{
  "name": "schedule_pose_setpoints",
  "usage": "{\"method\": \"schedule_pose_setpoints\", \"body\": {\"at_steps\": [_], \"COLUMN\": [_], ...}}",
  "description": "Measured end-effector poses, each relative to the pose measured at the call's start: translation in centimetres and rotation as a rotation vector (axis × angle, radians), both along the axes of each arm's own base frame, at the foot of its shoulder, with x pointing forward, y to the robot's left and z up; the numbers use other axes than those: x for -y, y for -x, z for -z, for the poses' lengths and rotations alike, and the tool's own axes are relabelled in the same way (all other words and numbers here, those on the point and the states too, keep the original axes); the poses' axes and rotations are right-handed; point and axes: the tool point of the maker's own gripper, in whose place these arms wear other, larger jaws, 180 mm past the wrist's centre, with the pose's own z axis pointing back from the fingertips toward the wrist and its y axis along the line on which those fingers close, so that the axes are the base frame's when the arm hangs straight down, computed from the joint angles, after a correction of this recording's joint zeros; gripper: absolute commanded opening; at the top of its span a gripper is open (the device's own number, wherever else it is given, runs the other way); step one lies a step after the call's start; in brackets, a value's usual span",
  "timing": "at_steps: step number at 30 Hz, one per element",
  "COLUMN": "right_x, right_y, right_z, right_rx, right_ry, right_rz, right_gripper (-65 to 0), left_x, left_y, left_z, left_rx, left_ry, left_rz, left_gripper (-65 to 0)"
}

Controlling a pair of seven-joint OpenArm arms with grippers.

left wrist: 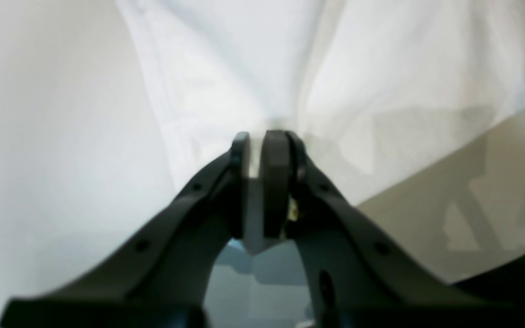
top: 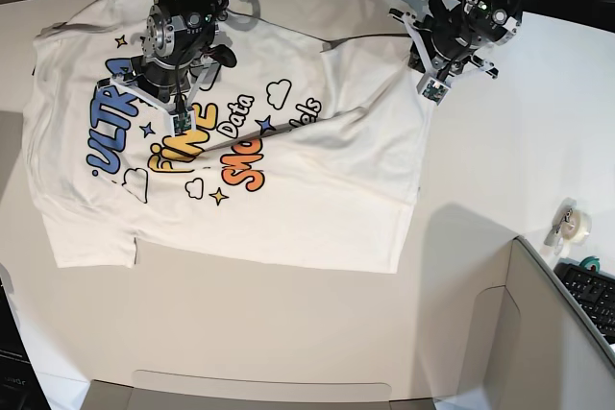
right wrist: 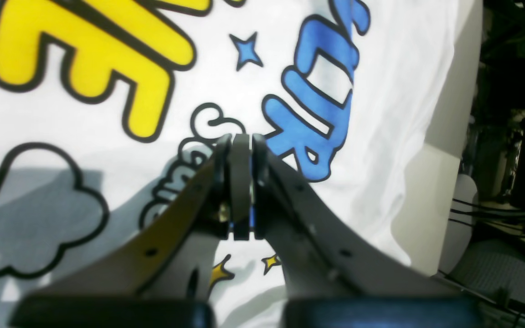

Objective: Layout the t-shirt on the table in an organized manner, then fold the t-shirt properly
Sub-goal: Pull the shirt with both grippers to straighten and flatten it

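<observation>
the left arm's jaws pinch the t-shirt [top: 288, 208], lifting its cloth.

Two dark robot arms reach down from the far edge. The left gripper [left wrist: 262, 136] has its fingers nearly together, pinching a fold of white cloth between the pads. The right gripper [right wrist: 239, 139] has its fingers pressed fully together, nothing visibly between them.

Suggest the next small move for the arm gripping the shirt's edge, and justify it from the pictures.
Probably the left gripper, shut on the t-shirt, should draw outward: a diagonal crease runs across the print and that side lies bunched on the table.
</observation>
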Motion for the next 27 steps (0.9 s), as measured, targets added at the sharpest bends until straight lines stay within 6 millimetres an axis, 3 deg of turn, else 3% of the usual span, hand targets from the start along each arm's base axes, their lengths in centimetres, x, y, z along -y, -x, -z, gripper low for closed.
{"method": "schedule_pose_setpoints", "body": {"at_steps": [5, 7, 11, 13, 19, 22, 27], "right_x": [-0.2, -0.1, 0.2, 1.3, 7.1, 7.7, 6.8], "right_y": [0.9, 2.2, 5.1, 6.2, 7.1, 7.6, 9.6], "right_z": [-1.3, -0.5, 1.0, 1.2, 0.4, 1.2, 2.8], "right_rx": [0.033, -0.003, -0.081, -0.100, -0.087, -0.106, -0.173], "right_ry": [-0.008, -0.011, -0.009, -0.002, 0.067, 0.021, -0.061], "right_rz": [0.001, 0.003, 0.012, 0.044, 0.205, 0.224, 0.197], "right_gripper": [-65.0, -65.0, -65.0, -65.0, -65.0, -65.0, -65.0], "left_x": [-1.7, -2.8, -2.5, -2.5, -2.5, -2.5, -2.5], "left_y": [-0.9, -1.5, -2.8, -2.8, -2.6, -2.7, -2.8], "left_z": [-0.6, -0.9, -1.6, -1.6, -1.5, -1.5, -1.6], "left_rx": [0.027, 0.046, 0.074, 0.076, 0.070, 0.072, 0.074], "left_ry": [-0.017, -0.042, -0.028, -0.026, -0.029, -0.029, -0.029], "left_rz": [-0.054, -0.073, -0.071, -0.072, -0.070, -0.069, -0.070], "left_gripper": [-59.3, -59.3, -59.3, -59.3, -59.3, -59.3, -59.3]}}
